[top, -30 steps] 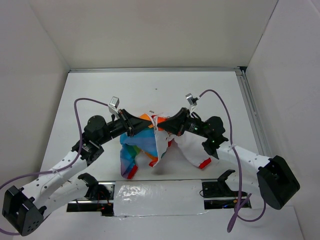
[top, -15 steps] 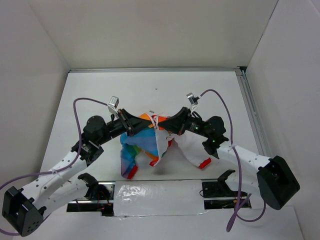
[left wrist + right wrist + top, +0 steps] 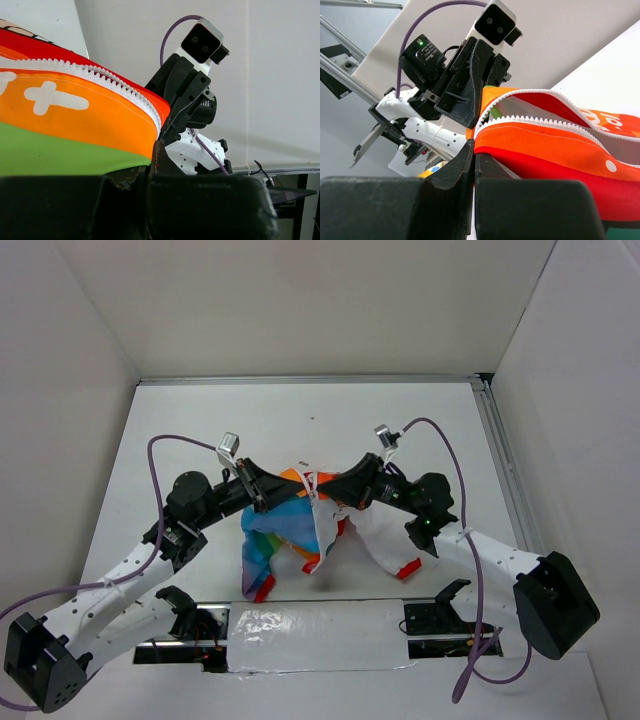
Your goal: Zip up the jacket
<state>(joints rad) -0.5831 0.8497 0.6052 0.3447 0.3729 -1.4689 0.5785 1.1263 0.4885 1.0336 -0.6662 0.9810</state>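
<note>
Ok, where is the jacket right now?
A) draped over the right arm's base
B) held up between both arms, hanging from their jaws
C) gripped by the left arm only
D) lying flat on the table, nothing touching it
B: in the top view the jacket hangs between the left arm and the right arm, and each wrist view shows that arm's jaws shut on fabric by the zipper teeth.

Bright, even light with soft shadows; near foregrounds slightly blurred.
</note>
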